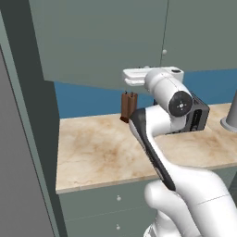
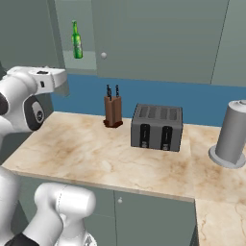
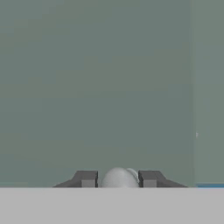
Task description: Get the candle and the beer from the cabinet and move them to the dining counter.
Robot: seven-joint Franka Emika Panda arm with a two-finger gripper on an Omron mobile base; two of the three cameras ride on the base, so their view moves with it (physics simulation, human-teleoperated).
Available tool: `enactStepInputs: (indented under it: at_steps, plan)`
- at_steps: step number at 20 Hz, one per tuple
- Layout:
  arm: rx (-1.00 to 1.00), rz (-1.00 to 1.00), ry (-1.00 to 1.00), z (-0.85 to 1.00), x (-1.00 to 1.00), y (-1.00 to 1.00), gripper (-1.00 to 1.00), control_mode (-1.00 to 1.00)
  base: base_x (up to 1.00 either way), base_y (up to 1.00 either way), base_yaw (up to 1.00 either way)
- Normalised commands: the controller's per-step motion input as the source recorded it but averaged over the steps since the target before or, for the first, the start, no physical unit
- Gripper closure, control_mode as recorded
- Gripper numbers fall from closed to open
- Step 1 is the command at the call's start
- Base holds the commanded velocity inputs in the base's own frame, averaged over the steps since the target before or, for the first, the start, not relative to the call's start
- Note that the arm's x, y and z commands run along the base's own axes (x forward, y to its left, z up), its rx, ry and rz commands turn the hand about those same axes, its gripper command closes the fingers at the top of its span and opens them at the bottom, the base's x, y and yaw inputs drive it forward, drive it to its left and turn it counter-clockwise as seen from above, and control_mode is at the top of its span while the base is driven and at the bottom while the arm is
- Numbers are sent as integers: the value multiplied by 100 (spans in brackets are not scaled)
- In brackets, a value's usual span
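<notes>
The beer (image 2: 76, 41), a slim green bottle with a red-and-white label, stands inside the grey-green cabinet (image 2: 158, 38) and shows through the opened left side. In the left base view the swung-out cabinet door (image 1: 102, 41) spans the upper picture. My gripper (image 3: 118, 179) has its finger tips on either side of the door's small round knob (image 3: 116, 177), shut on it. The white hand reaches the door's lower edge (image 1: 126, 77), and in the right base view it sits below the bottle (image 2: 63, 84). The candle is hidden. The dining counter is out of view.
Below the cabinet, on the marble worktop (image 2: 96, 158), stand a brown knife block (image 2: 113, 111), a dark toaster (image 2: 157, 127) and a grey cylindrical appliance (image 2: 231, 134). Grey-green drawers (image 1: 102, 203) run under it. A tall dark panel (image 1: 28, 139) closes the left side.
</notes>
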Motion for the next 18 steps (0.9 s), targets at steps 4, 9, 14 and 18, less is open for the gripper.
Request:
enactStepInputs:
  at_steps: [4,9,14,18]
  plan:
    - [-2,0,0,0,-32,33,100,-100,0,0,0]
    - [-2,0,0,0,-34,33,100,-100,0,0,0]
    - [-3,0,0,0,-31,36,100,-100,0,0,0]
    - [-3,0,0,0,-24,40,100,-100,0,0,0]
